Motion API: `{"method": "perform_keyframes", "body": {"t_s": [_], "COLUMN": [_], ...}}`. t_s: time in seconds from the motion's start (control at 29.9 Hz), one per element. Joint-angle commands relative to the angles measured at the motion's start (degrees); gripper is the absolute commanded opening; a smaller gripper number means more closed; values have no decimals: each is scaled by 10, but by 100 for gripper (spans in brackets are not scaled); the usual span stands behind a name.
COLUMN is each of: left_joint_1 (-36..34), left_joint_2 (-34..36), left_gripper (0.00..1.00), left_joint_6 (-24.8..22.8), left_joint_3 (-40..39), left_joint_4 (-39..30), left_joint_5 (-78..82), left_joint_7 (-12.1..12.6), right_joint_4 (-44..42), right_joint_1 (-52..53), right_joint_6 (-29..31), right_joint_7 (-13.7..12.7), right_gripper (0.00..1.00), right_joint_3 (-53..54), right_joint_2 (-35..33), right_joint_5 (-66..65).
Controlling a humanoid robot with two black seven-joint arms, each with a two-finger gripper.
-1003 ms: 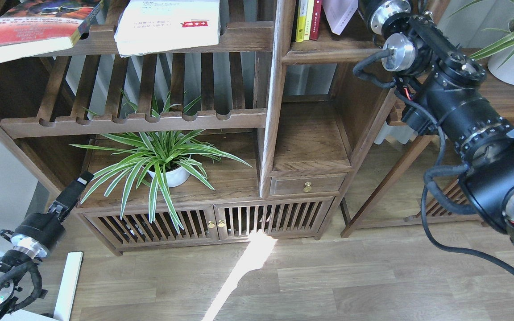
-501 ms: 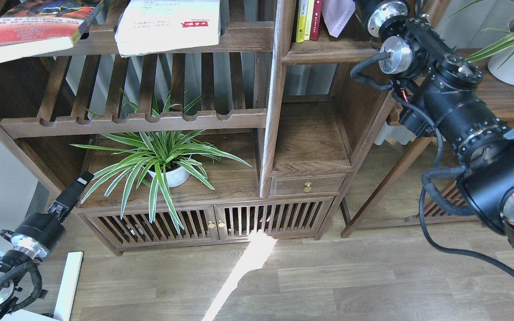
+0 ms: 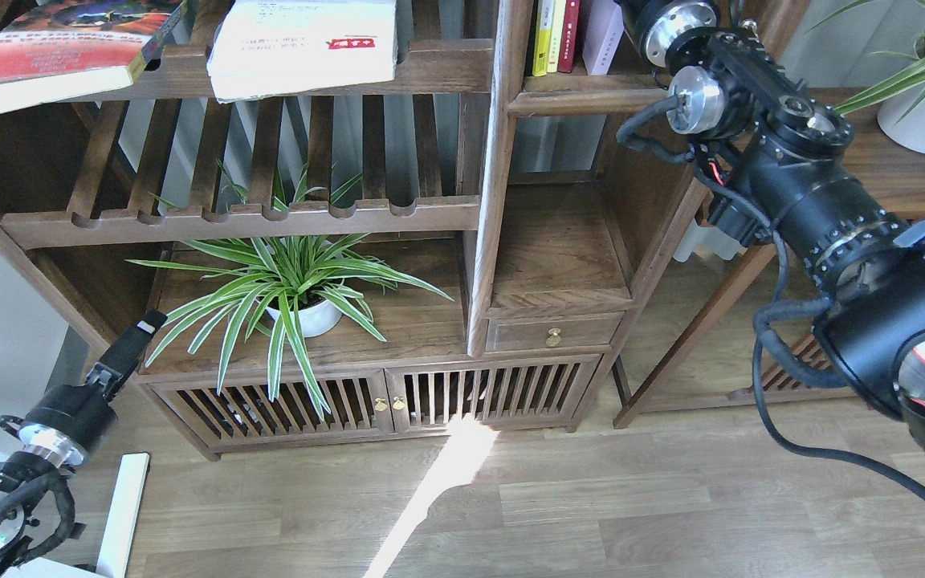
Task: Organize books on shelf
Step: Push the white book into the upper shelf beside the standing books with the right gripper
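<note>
Head view
Right arm: enters from the right edge and reaches up to the top of the frame; the right gripper (image 3: 631, 10) is cut off by the upper edge, so whether its fingers are apart or together cannot be told.
Shelf (image 3: 583, 84): narrow dark-brown compartment directly below and left of the right gripper.
Pale book (image 3: 601, 36): stands upright on the shelf floor, just left of the right gripper; contact between them cannot be confirmed.
Upright books (image 3: 555, 34): yellow and red spines, standing left of the pale book, farther from the right gripper.
Red-orange book (image 3: 61, 52): lies flat on the slatted rack, far left of the right gripper, above the left gripper.
Thick white book (image 3: 302, 44): lies flat on the same rack, right of the red-orange book.
Left gripper (image 3: 141, 331): low at the left, pointing up-right, fingers appear closed together, holding nothing; its tip is beside the plant (image 3: 286, 281) leaves.
</note>
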Motion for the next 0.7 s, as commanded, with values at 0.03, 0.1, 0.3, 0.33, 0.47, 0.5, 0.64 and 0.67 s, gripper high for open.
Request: {"method": "perform_keyframes", "body": {"t_s": [0.03, 0.1, 0.3, 0.33, 0.47, 0.5, 0.64, 0.67], "left_joint_1": [-1, 0, -3, -3, -3, -3, -2, -3], "left_joint_2": [-1, -1, -2, -2, -1, -1, -1, -1], "left_gripper": [98, 98, 98, 98, 98, 98, 98, 98], "left_joint_6": [0, 0, 0, 0, 0, 0, 0, 0], "left_joint_3": [1, 1, 3, 3, 3, 3, 3, 3], "left_joint_4": [0, 1, 1, 1, 0, 0, -1, -2], "left_joint_5": [0, 0, 0, 0, 0, 0, 0, 0], "left_joint_7": [1, 1, 3, 3, 3, 3, 3, 3], "right_joint_4": [0, 0, 12, 19, 61, 69, 88, 95], "right_joint_1": [12, 17, 27, 27, 25, 26, 28, 30], "right_joint_6": [0, 0, 0, -1, -30, -38, -50, -51], "right_joint_7": [-1, -2, -3, -3, -8, -10, -13, -13], "right_gripper": [48, 48, 51, 51, 51, 51, 52, 53], "right_joint_3": [3, 4, 4, 4, 5, 5, 6, 6], "right_joint_2": [-2, -3, -10, -12, -34, -37, -49, -56], "right_joint_5": [0, 0, 0, 0, 0, 0, 1, 1]}}
